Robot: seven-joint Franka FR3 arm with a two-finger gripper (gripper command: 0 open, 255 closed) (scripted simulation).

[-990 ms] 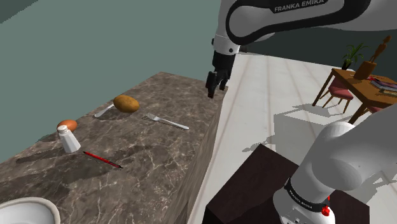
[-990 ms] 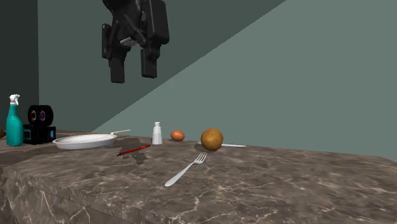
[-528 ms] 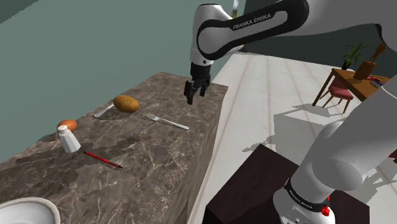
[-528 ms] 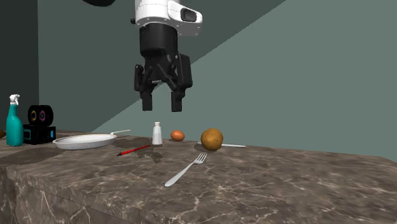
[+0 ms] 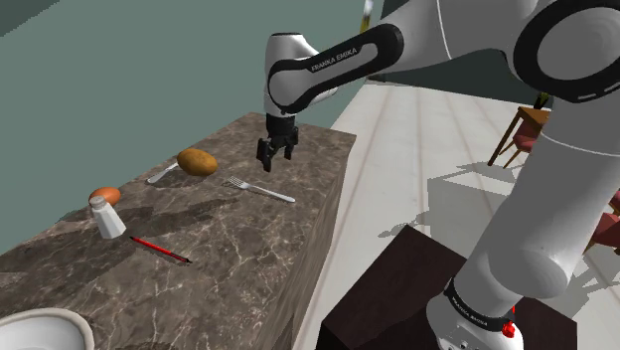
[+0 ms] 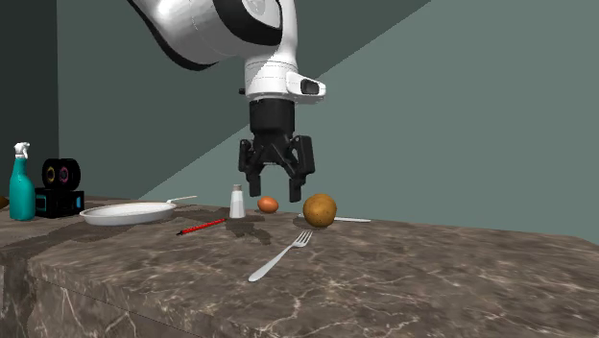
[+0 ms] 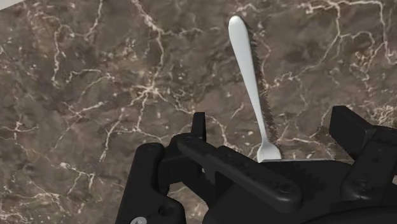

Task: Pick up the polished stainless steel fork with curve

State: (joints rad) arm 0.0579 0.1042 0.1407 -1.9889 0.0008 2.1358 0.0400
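A slim silver fork (image 5: 260, 189) lies flat on the dark marbled counter (image 5: 248, 249), near its long edge. In the second exterior view the fork (image 6: 281, 256) points its tines toward the potato. My black gripper (image 5: 271, 164) hangs open a short way above the fork, not touching it. From the second exterior view the gripper (image 6: 278, 187) stands with its fingers spread, pointing down. In the wrist view the fork's handle (image 7: 250, 70) runs away from the gripper (image 7: 272, 121), between the two fingers; the tine end is hidden behind the hand.
A potato (image 5: 198, 161), a spoon (image 5: 162, 174), an egg (image 5: 104, 195), a white shaker (image 5: 107, 217) and a red pencil (image 5: 159, 250) lie further along the counter. A white dish (image 5: 40, 328) sits at its near end. A spray bottle (image 6: 21, 182) stands beyond.
The gripper has come down and moved toward the shoulder view's left, from above the counter's far corner to just over the fork. The fork has not moved.
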